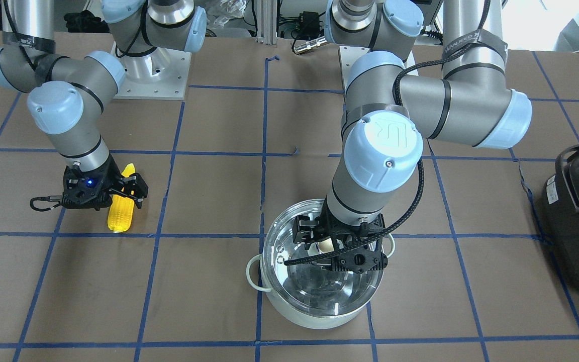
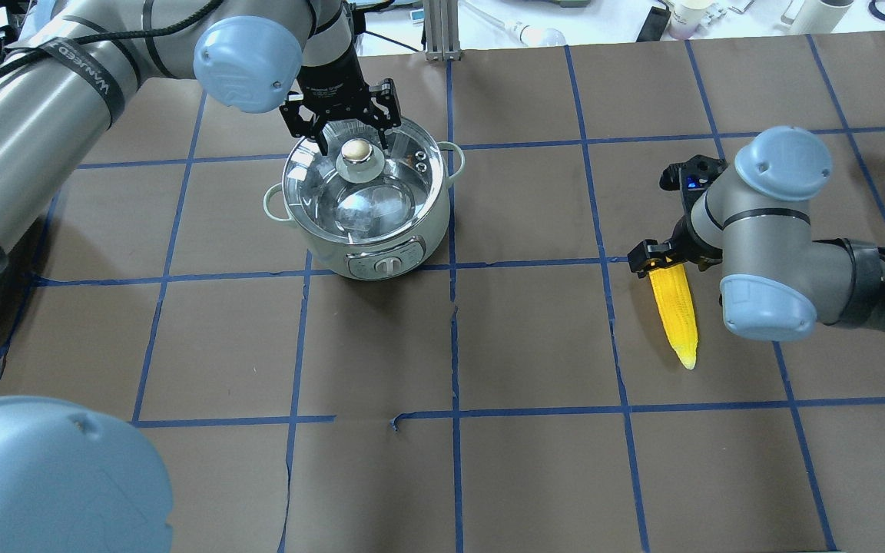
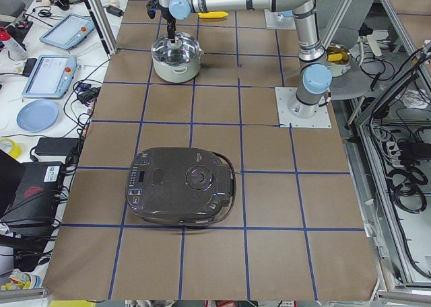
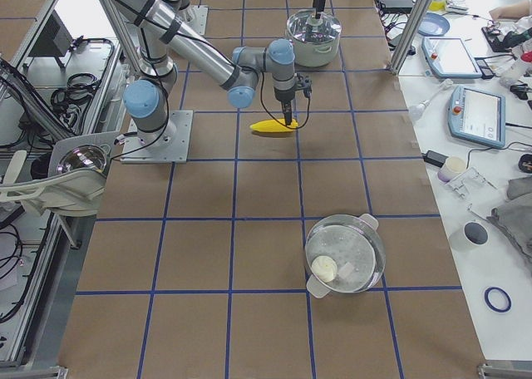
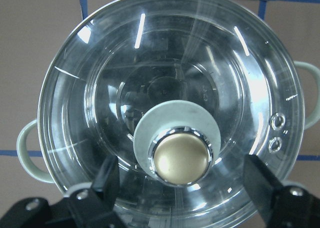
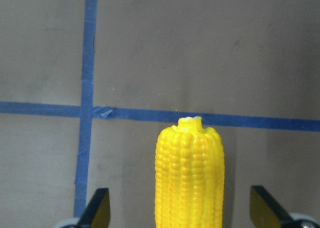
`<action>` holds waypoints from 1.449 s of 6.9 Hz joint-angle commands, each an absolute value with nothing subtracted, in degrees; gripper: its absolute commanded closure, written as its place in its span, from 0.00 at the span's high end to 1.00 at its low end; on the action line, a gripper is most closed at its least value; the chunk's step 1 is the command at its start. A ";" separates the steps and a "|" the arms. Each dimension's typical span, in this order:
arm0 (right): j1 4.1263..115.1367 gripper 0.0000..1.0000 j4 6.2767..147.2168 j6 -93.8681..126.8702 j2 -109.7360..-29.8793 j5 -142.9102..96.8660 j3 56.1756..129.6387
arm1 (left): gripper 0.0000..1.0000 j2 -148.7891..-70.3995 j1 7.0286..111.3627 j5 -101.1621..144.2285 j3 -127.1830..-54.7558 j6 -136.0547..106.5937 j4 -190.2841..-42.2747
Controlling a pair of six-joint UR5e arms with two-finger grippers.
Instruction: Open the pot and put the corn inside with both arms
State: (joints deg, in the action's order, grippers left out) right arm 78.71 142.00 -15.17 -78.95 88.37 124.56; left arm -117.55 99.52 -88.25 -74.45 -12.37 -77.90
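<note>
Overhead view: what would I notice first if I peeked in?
The bright yellow corn pops out first. It lies on the brown table on the robot's right side, with the open right gripper straddling its thick end. Next is the shiny pot on the left side, its glass lid still on and the open left gripper poised around the beige knob.

"UR" on a blue joint cap of the left arm
</note>
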 commanded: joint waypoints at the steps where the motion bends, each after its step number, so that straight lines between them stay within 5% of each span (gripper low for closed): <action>1: 77.79 0.98 142.82 -15.38 -76.91 88.42 126.91 | 0.84 -118.74 99.49 -88.33 -74.44 -12.39 -76.12; 2: 77.70 0.96 143.00 -15.21 -76.82 88.33 126.83 | 0.67 -118.83 99.58 -88.33 -74.44 -12.48 -76.11; 4: 77.70 0.36 142.82 -15.03 -76.82 88.33 126.74 | 0.16 -118.74 99.58 -89.64 -74.53 -12.57 -76.20; 5: 77.70 0.27 142.82 -15.03 -76.82 88.42 126.39 | 0.00 -118.13 99.58 -90.34 -74.18 -12.39 -76.20; 6: 77.70 0.20 141.78 -14.33 -76.99 88.59 124.99 | 0.00 -116.21 99.06 -90.70 -73.05 -9.61 -76.90; 7: 78.04 0.23 140.98 -14.24 -77.69 88.42 122.98 | 0.00 -115.50 97.40 -90.70 -71.21 -5.93 -78.04; 10: 85.29 0.19 122.23 -7.18 -78.32 85.70 104.05 | 0.00 -111.99 83.71 -90.88 -75.38 10.95 -82.96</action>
State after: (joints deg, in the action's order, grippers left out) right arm 80.71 129.99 -11.78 -78.39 86.62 112.45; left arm -113.66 88.57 -90.75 -72.97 4.97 -81.04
